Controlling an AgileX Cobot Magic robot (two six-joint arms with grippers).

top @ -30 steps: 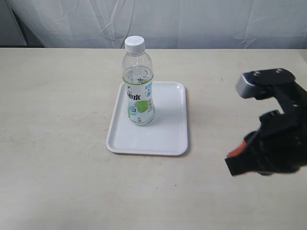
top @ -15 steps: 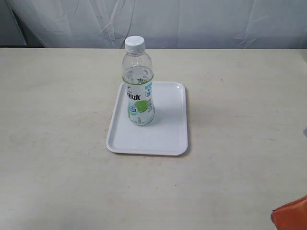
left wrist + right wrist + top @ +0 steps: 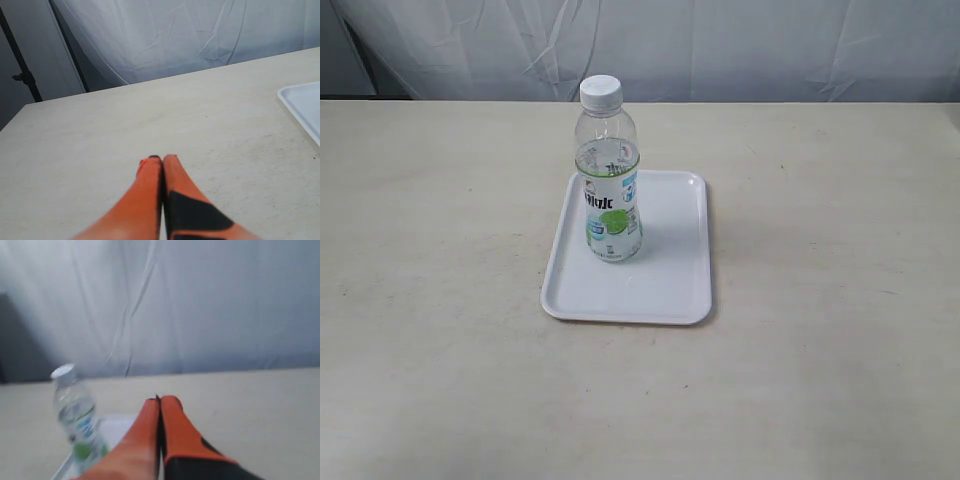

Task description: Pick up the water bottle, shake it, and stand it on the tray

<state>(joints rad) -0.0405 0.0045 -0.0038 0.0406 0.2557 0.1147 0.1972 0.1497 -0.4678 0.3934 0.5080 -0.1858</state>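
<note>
The water bottle, clear with a white cap and a green and blue label, stands upright on the white tray in the middle of the table. No gripper shows in the exterior view. In the right wrist view my right gripper is shut and empty, well apart from the blurred bottle and the tray. My left gripper is shut with nothing in it, low over bare table; a corner of the tray shows at that view's edge.
The beige table spreads on all sides of the tray. A white cloth backdrop hangs behind its far edge. A dark stand rises beyond the table in the left wrist view.
My right arm has drawn back out of the exterior view, from the table's right side down past the lower right corner. The bottle and tray have not moved.
</note>
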